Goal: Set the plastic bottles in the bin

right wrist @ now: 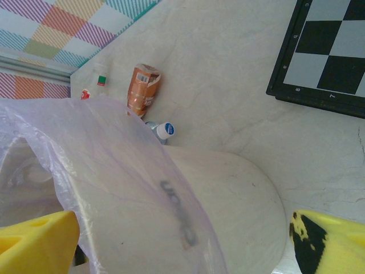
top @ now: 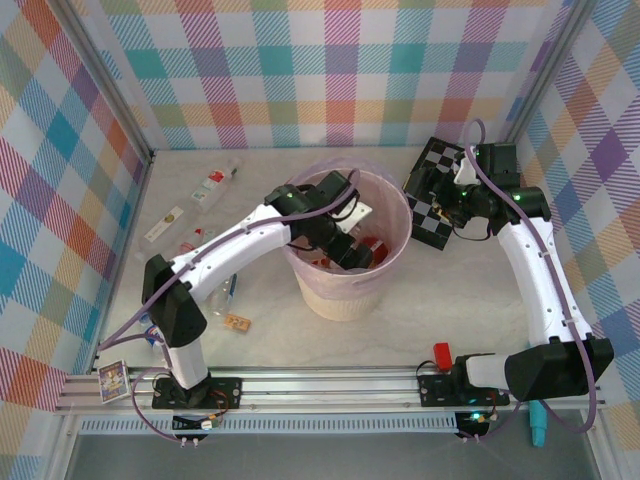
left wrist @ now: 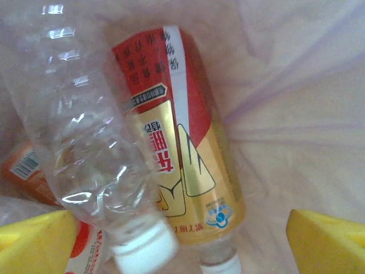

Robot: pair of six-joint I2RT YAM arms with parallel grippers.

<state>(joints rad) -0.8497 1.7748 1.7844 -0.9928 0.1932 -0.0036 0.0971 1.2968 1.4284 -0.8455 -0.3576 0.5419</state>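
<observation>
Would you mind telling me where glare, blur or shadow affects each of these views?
Left wrist view: bright glints on the clear bottle, and its white cap is smeared soft. Right wrist view: the pink bag up close is hazy, while the checkerboard is crisp. Top view: even light, no harsh shadows around the bin.

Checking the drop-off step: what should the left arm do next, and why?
Probably lift the left gripper straight up out of the bin: its yellow fingers stand apart, the clear bottle and red-gold bottle lie loose on the pink liner, and more bottles wait on the table.
</observation>
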